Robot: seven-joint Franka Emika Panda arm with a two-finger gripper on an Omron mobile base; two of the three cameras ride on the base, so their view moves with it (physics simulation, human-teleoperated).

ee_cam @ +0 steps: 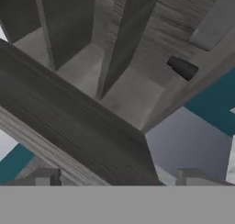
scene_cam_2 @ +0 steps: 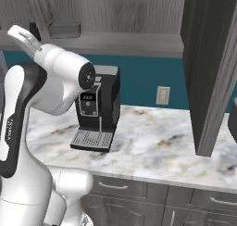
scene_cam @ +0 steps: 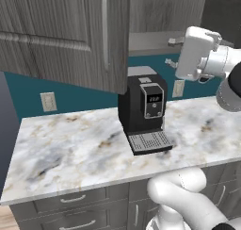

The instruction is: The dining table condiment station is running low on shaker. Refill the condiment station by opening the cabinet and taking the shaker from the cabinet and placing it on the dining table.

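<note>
The cabinet [scene_cam: 66,31] stands open, its left door swung out over the counter and its right door [scene_cam_2: 208,67] swung toward me. A small black shaker [scene_cam_2: 33,30] stands on the cabinet shelf [scene_cam_2: 120,39] at the far left. In the rolled hand view the shaker [ee_cam: 182,67] shows at the upper right, far ahead of the fingertips [ee_cam: 46,177]. My gripper [scene_cam: 171,52] is raised to shelf height in front of the opening, open and holding nothing. From the right, the gripper [scene_cam_2: 21,35] appears just beside the shaker. The dining table is out of view.
A black coffee machine [scene_cam: 143,113] stands on the marble counter [scene_cam: 70,153] under the cabinet. A grey box [scene_cam_2: 64,29] sits on the shelf right of the shaker. A dark door edge [ee_cam: 78,122] crosses close before the hand. Grey drawers [scene_cam: 75,201] run below the counter.
</note>
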